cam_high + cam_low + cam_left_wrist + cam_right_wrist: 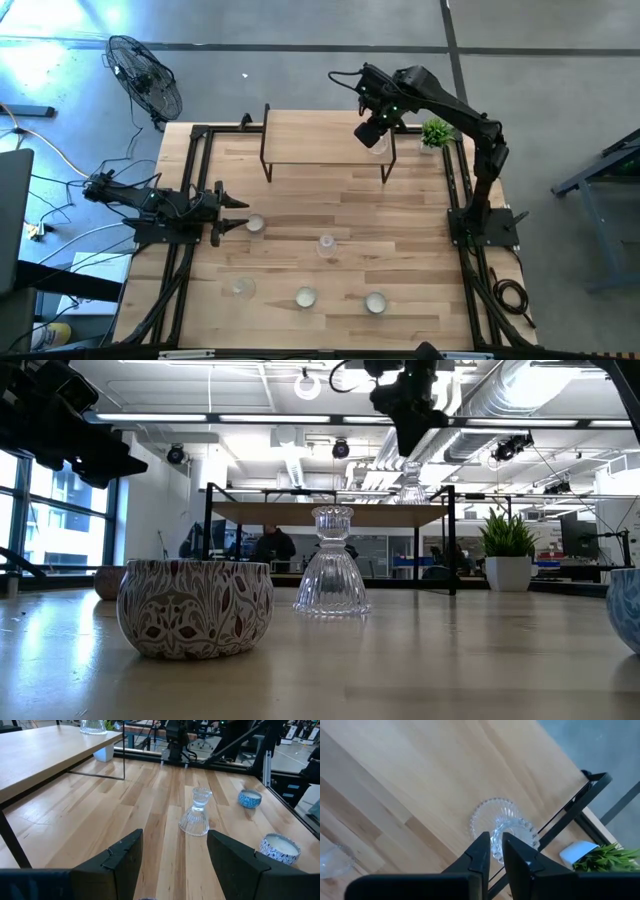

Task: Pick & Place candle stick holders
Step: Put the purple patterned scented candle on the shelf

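Observation:
My right gripper (374, 133) is over the right end of the raised wooden shelf (310, 140), nearly shut on nothing, just above a clear glass stemmed holder (504, 827), which also shows in the low view (411, 482). My left gripper (175, 855) is open and empty at the table's left side. A second glass holder (197, 812) stands on its base ahead of it at mid-table (326, 245). A tealight cup (255, 223) sits by the left fingertips. A third glass holder (243, 287) and two tealight cups (305, 297) (375, 302) stand near the front edge. My right gripper has nothing between its two fingers, just above the holder's top, pointing down. The holder is upright, its beaded base (487, 812) at the shelf top near the shelf's right corner. The base rests on the shelf.
A small green plant in a white pot (435, 132) stands just right of the shelf. The shelf stands on thin black legs (266, 150). Black frame rails (190, 180) run along the table's left and right sides. A fan (145, 80) stands on the floor beyond the far left corner.

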`<state>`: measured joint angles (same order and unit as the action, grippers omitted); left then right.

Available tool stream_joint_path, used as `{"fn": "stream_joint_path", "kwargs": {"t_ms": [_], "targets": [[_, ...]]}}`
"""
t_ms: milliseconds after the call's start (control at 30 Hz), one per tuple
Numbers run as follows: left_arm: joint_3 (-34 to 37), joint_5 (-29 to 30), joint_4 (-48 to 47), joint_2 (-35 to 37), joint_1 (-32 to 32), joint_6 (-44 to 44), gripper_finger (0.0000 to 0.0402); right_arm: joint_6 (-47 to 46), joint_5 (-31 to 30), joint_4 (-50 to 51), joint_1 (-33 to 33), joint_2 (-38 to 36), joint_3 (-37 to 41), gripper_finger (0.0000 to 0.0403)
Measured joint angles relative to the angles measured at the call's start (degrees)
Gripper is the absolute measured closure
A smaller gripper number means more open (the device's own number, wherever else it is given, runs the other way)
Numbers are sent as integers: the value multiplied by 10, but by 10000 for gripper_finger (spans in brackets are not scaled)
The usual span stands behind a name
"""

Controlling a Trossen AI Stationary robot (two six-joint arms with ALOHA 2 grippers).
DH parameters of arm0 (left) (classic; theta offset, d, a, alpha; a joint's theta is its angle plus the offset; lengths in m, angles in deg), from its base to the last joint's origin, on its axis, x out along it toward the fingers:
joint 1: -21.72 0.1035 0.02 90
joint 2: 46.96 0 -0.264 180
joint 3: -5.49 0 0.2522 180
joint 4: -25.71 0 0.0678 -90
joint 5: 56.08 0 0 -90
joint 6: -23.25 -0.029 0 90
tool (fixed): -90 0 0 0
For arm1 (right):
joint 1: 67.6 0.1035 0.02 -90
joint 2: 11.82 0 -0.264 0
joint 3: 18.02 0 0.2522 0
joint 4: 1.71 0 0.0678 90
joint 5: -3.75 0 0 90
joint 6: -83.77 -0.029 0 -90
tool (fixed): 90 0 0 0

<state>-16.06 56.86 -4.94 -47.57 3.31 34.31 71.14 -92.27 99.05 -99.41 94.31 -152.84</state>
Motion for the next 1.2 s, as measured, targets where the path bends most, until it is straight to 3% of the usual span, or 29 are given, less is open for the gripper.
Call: {"fn": "stream_joint_path", "kwargs": {"t_ms": [200,433,633,767,967,1200], "targets": [[0,0,0,0,0,0,183,-5,8,26,0,0,-49,363],[0,0,0,0,0,15,183,-4,112,25,21,-7,-104,365],[0,0,-1,0,0,15,183,0,204,9,80,-8,-132,367],[0,-1,-1,0,0,15,183,23,234,-32,139,-8,-130,366],[0,-4,-1,0,0,15,183,41,150,-100,245,-9,-119,371],[0,-68,-7,0,0,58,183,8,3,-149,351,-9,-37,372]]}}
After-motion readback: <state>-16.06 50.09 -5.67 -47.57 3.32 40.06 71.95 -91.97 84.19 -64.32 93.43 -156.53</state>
